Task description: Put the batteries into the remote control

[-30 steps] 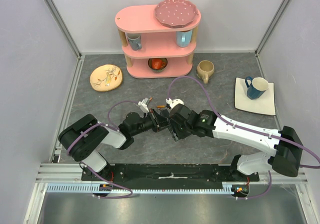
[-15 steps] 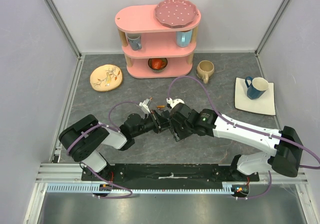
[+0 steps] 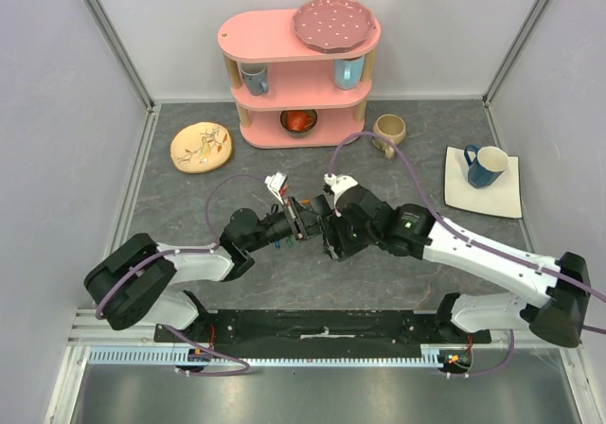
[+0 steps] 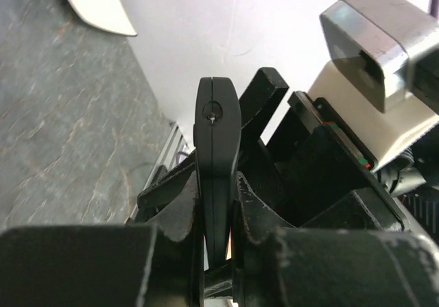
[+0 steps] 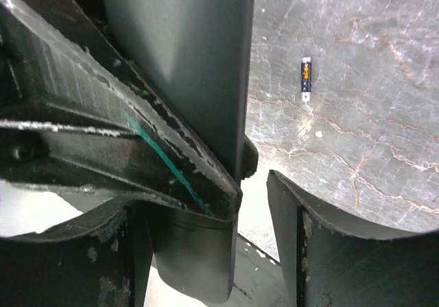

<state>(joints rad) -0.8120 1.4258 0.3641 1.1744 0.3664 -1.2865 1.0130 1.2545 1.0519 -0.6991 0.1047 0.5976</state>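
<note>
L gripper [image 4: 216, 211] is clamped tight on the slim black plastic rectangular remote control [image 4: 216, 136], held off the grey stone-look table [image 5: 363, 122]. R gripper [image 5: 206, 204] has jaws apart round the remote, w/ one finger [image 5: 329, 252] clear of it. A tiny blue-orange cylindrical battery [image 5: 306, 79] lies on the table, apart from the remote.

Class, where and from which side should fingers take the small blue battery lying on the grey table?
I'd grip the thin blue cylindrical battery at mid-length, across its narrow body, coming from above: it lies flat on the grey stone-patterned table, both long sides clear.
</note>
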